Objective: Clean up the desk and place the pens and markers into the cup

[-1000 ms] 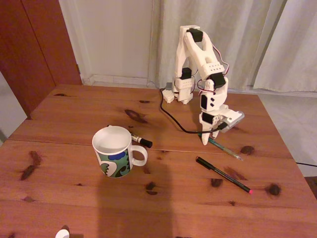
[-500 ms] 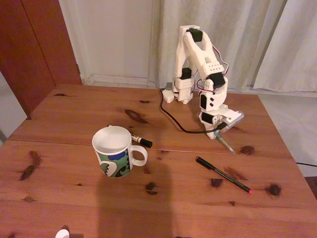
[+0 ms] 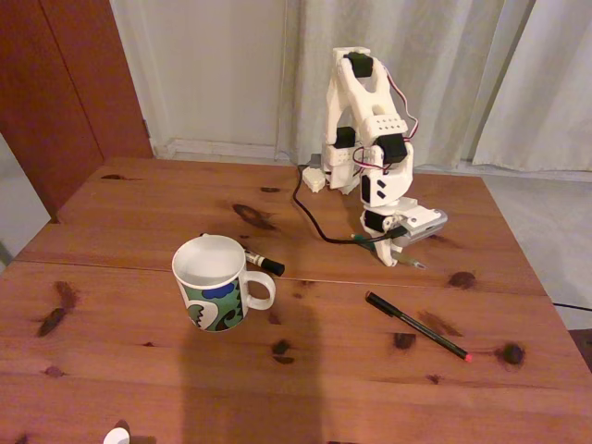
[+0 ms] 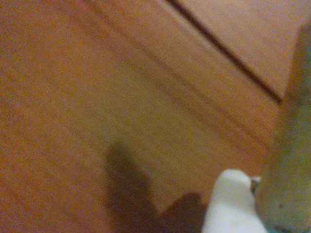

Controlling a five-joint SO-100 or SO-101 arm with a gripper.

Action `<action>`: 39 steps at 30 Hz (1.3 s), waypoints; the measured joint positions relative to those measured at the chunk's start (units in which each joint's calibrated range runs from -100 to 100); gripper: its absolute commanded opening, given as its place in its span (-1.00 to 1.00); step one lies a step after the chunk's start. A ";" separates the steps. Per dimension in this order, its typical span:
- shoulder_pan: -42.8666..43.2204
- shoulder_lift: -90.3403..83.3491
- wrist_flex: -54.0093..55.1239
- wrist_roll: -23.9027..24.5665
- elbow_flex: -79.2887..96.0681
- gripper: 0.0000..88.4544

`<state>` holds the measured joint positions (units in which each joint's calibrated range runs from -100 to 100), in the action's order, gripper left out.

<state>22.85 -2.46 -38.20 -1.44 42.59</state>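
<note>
A: What is on the bench (image 3: 139, 277), starting from the left in the fixed view?

B: First comes the mug (image 3: 215, 281). It is white with green, blue and black swirls. It stands upright, and its handle points to the right. The inside is plain white.

A: What is next to the mug?

B: A short marker (image 3: 262, 262) with a black cap lies just behind the mug's handle. It is very close to the mug, maybe touching it. Part of it is hidden behind the mug.

A: And further right of the mug?

B: A black cable (image 3: 313, 220) runs across the wood up to the white robot arm (image 3: 370, 129), which stands far behind the mug. Below the arm is the gripper (image 3: 393, 248). It has closed on a teal pen (image 3: 388, 242). The pen is lifted off the wood and tilted, with its tip pointing down to the right.

A: Is there another pen?

B: Yes. A long black pen (image 3: 416, 326) with a pink tip lies flat, well to the right of the mug and in front of the gripper. Nothing touches it.

A: What does the wrist view show?

B: It is blurry. There is brown wood with a dark seam (image 4: 228, 53), and white gripper parts (image 4: 228, 204) at the bottom right. A dark shadow (image 4: 129, 189) lies on the wood beside them.
</note>
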 measured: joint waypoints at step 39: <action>-17.53 -0.17 2.16 0.00 -25.90 -0.98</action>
<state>5.32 -2.63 -36.04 -1.44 16.69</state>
